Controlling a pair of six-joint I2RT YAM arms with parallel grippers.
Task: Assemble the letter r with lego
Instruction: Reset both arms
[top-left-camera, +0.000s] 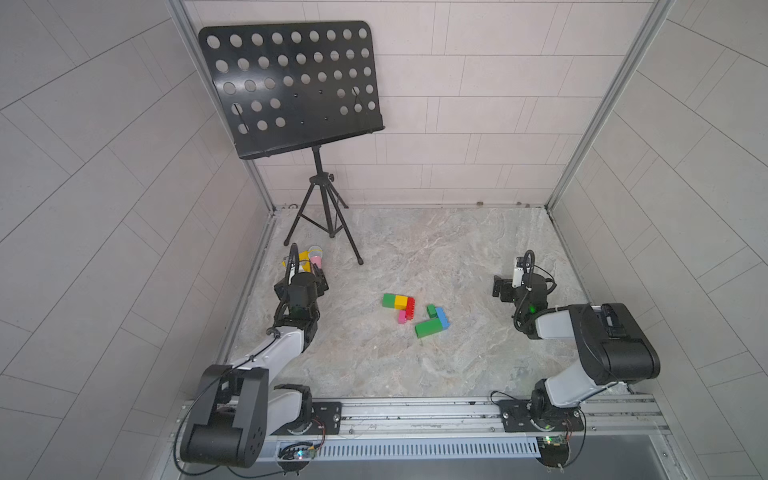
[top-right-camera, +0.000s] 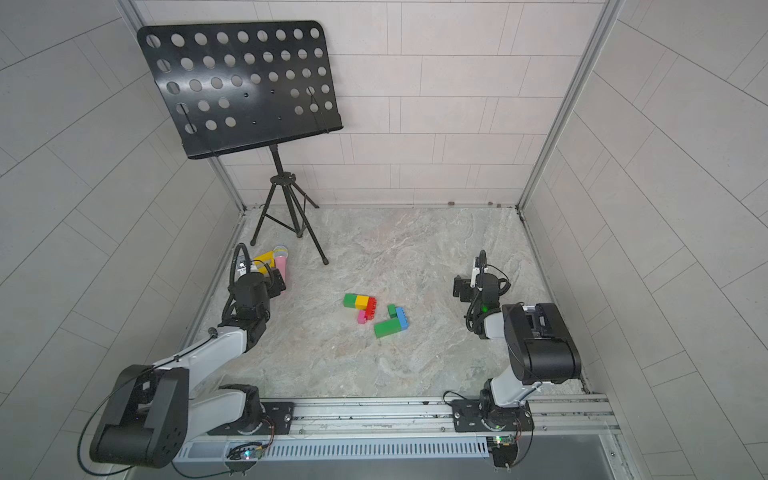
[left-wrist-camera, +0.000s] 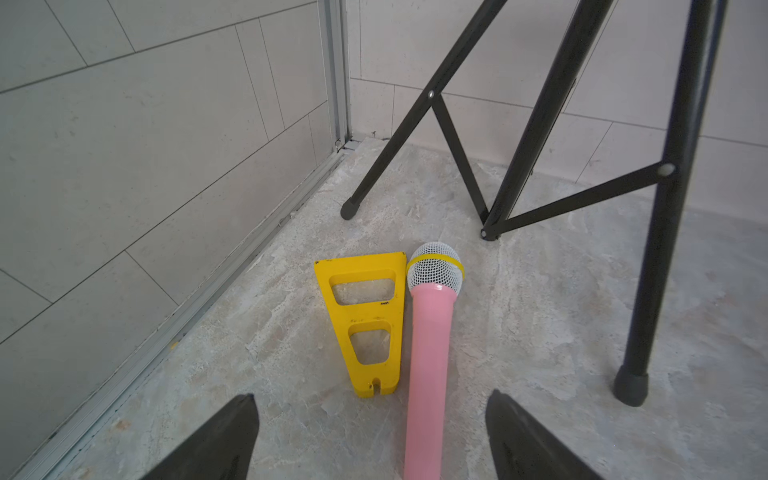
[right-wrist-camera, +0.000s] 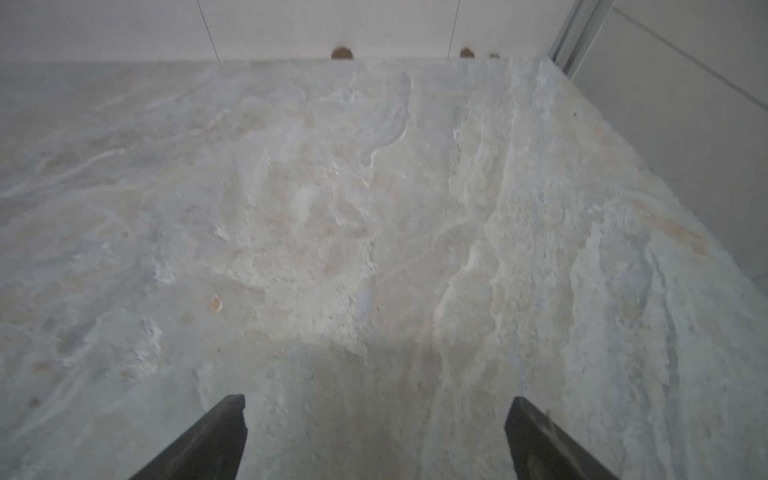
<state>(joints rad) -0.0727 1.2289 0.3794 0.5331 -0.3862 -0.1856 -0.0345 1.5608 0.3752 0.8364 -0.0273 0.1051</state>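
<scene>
Green bricks (top-left-camera: 389, 300): at least 3; yellow brick (top-left-camera: 401, 301): 1; red brick (top-left-camera: 410, 308): 1; pink brick (top-left-camera: 402, 318): 1; blue brick (top-left-camera: 443, 317): 1. Microphone (left-wrist-camera: 428, 353): 1; yellow triangle (left-wrist-camera: 365, 316): 1; music stand (top-left-camera: 291, 87): 1.

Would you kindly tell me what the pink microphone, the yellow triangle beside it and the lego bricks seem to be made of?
Pink microphone: glossy plastic handle, by its sheen; white mesh head, metal or plastic unclear. Yellow triangle: matt, probably plastic, with scuffed specks. Lego bricks: hard plastic, likely, from bright colours and studs.

Left hand (left-wrist-camera: 370, 394) and right hand (right-wrist-camera: 378, 398) — both spread wide.
</scene>
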